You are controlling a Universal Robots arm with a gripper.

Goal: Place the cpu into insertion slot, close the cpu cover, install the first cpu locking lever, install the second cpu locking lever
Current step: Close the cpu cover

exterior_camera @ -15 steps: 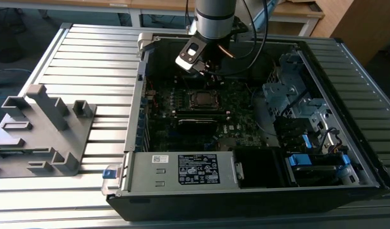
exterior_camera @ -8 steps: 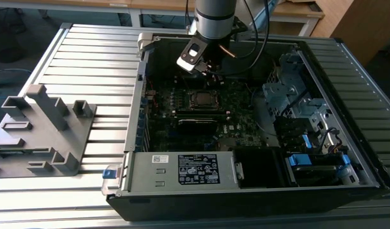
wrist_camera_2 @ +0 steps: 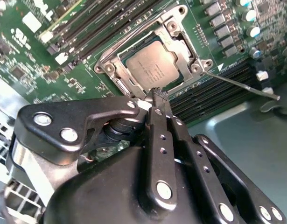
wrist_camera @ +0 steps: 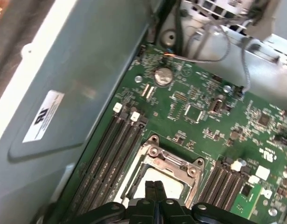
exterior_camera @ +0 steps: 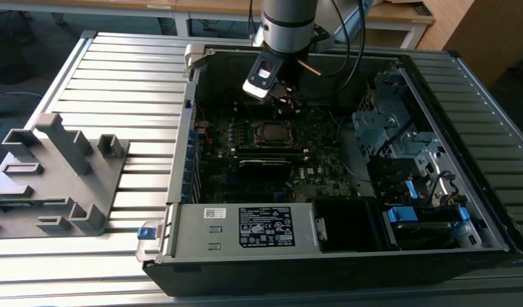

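The cpu [wrist_camera_2: 152,65], a dull silver square chip, lies in the insertion slot on the green board. The shiny cpu cover [wrist_camera_2: 183,44] lies flat around it, its window framing the chip. A thin metal locking lever [wrist_camera_2: 241,86] sticks out sideways from the socket's corner, free of any catch. My gripper [wrist_camera_2: 159,93] is shut with nothing between its fingers, its tip just above the socket's edge. In the first wrist view the gripper [wrist_camera: 155,185] hangs over the cpu [wrist_camera: 169,179] and cover [wrist_camera: 173,161]. In the exterior view the gripper [exterior_camera: 281,102] hovers just behind the socket [exterior_camera: 270,132].
Long black memory slots [wrist_camera_2: 101,23] flank the socket on both sides. The grey case wall [wrist_camera: 64,93] rises close by. A power supply [exterior_camera: 244,227] fills the case's near end, drive bays with blue clips [exterior_camera: 406,214] the exterior view's right. A grey fixture [exterior_camera: 57,173] stands outside on the table.
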